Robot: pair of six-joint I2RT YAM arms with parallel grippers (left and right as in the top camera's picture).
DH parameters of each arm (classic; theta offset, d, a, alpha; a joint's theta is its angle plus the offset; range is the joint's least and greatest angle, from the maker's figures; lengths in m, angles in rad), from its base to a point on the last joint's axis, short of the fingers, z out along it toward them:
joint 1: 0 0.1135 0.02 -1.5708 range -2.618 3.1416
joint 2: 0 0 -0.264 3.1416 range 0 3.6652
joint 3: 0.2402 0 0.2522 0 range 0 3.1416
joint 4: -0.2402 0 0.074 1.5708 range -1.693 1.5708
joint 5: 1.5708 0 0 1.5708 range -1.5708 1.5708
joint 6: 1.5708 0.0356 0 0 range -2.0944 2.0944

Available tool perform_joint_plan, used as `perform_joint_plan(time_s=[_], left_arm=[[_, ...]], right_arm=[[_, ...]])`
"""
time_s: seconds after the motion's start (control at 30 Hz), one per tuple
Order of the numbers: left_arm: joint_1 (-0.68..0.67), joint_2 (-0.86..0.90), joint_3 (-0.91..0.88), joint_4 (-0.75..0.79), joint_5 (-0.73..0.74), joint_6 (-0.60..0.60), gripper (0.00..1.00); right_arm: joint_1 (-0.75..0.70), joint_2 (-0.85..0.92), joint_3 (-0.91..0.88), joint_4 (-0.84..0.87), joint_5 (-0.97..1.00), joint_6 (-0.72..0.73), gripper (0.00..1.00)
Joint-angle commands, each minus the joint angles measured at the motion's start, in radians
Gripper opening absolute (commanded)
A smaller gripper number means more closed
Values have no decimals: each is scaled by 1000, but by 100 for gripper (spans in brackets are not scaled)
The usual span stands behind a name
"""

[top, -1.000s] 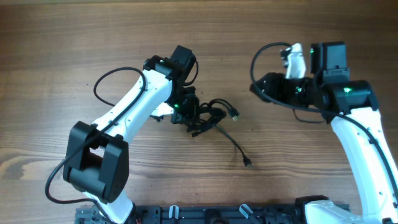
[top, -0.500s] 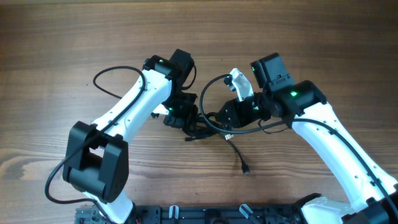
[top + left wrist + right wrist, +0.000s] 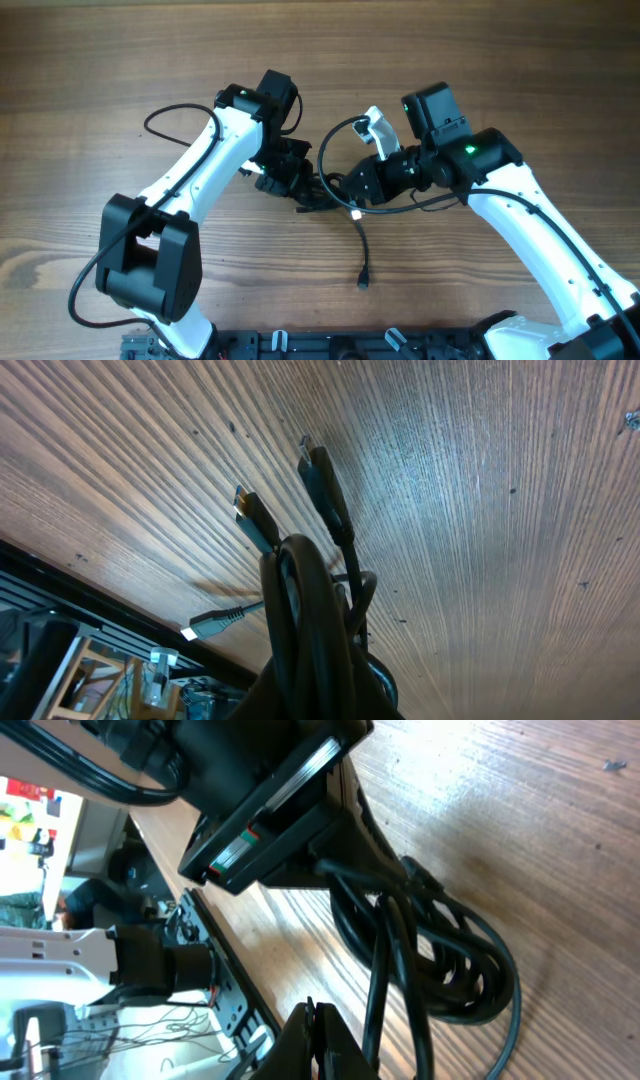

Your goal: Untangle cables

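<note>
Left hand (image 3: 293, 182) is clenched on the cables (image 3: 325, 190), a bunched black tangle sitting between the two arms. In its wrist view the cords rise out of the grip, and three small plug ends (image 3: 322, 468) fan out over the wood. Right hand (image 3: 314, 1038) is at the tangle's other side with its fingertips (image 3: 330, 1056) pressed together. A strand (image 3: 377, 990) runs just beside them, and whether it is pinched cannot be told. One loose cord (image 3: 358, 245) trails across the wooden tabletop (image 3: 120, 60) and ends in a plug (image 3: 362, 284).
</note>
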Motion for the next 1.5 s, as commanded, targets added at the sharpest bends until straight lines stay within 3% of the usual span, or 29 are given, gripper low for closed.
perform_joint_plan(time_s=[0.0, 0.13, 0.2, 0.27, 0.43, 0.6, 0.83, 0.9, 1.0, 1.17, 1.23, 1.33, 1.47], left_arm=[[2, -17, 6, -1, 54, 16, 4], [2, -17, 6, 7, 117, 52, 4], [2, -17, 6, 11, 148, 114, 4], [2, -17, 6, 11, 148, 234, 4], [2, -17, 6, 34, 148, 477, 4], [-11, -17, 6, 25, 166, 688, 4], [-38, -17, 6, 53, 227, 748, 4], [-33, -17, 6, 94, 262, 660, 4], [-6, -17, 6, 127, 205, 322, 4], [35, -17, 6, 153, 173, -105, 4], [39, -17, 6, 154, 172, -283, 4], [39, -17, 6, 156, 173, -315, 4], [39, -17, 6, 153, 205, -300, 4]], right_arm=[[26, 9, -6, -46, 66, -5, 5], [45, 76, -15, -36, 84, 13, 4], [43, 113, -18, -17, 211, 93, 5], [31, 124, -18, 19, 303, 167, 4], [-34, 124, -16, 91, 301, 180, 4], [-93, 123, -16, 177, 187, 139, 4], [-93, 124, -16, 273, 173, 179, 4], [-100, 120, -14, 261, 153, 177, 4], [-133, 64, 20, 206, 121, 167, 5], [-146, -82, 42, 136, 153, 233, 39], [-136, -95, 40, 80, 147, 260, 42], [-83, -73, 4, 87, 153, 259, 41], [-5, -3, -8, 113, 238, 203, 30]])
